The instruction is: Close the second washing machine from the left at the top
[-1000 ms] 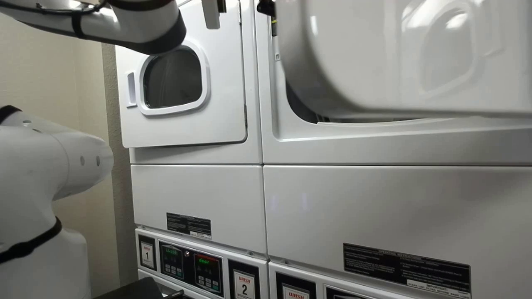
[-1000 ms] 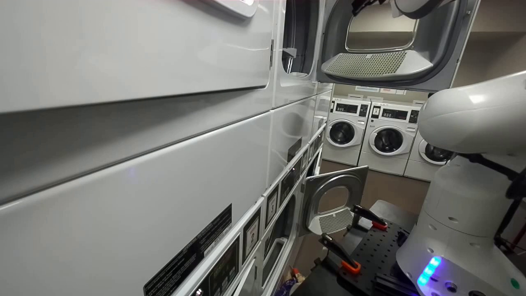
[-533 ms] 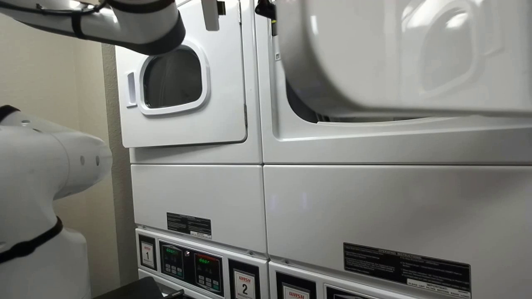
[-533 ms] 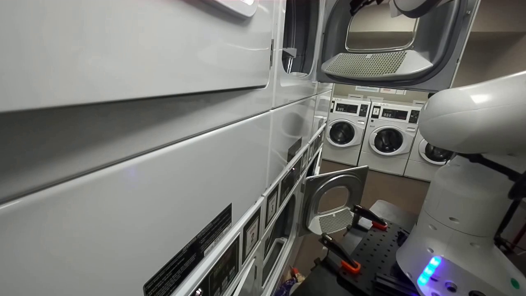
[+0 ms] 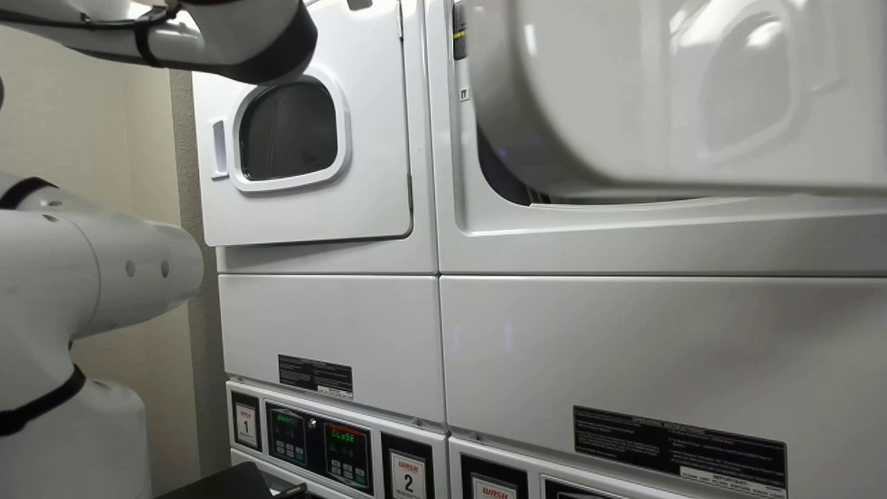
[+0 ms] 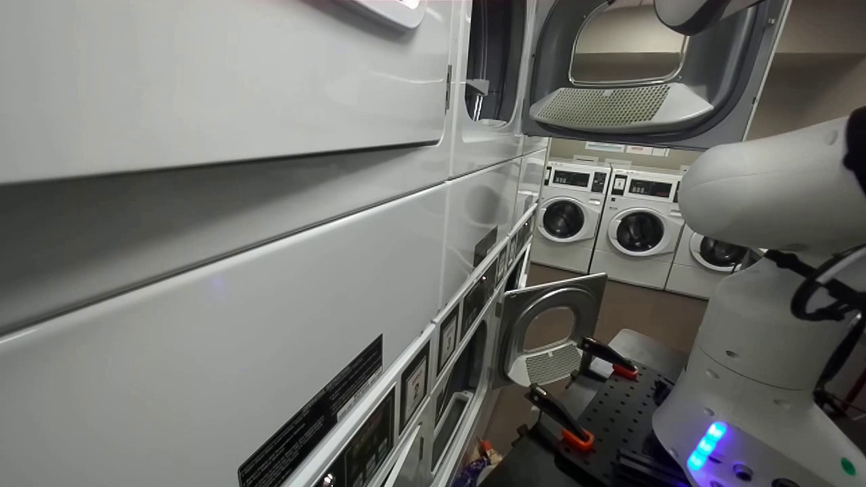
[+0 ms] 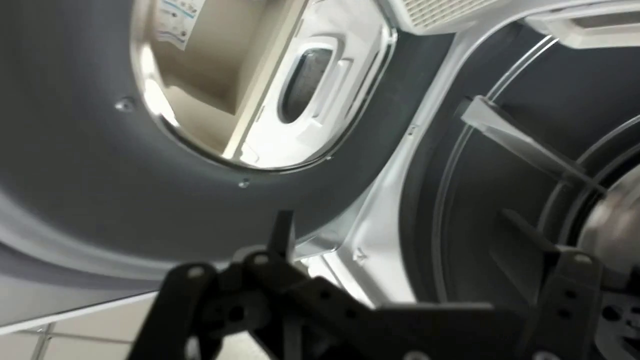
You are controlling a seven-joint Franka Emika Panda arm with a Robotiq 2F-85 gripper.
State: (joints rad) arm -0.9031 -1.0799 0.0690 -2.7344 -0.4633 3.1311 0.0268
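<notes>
The pincer (image 7: 400, 225), jaws apart, faces the second dryer (image 7: 384, 240), whose open door (image 7: 195, 215) stands beyond one jaw and drum (image 7: 500, 175) beyond the other.

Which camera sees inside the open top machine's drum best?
The wrist view: it shows the drum up close, even a fin inside. In an exterior view, the open door hides nearly all of it; in an exterior view, only a narrow slice shows through the opening.
</notes>
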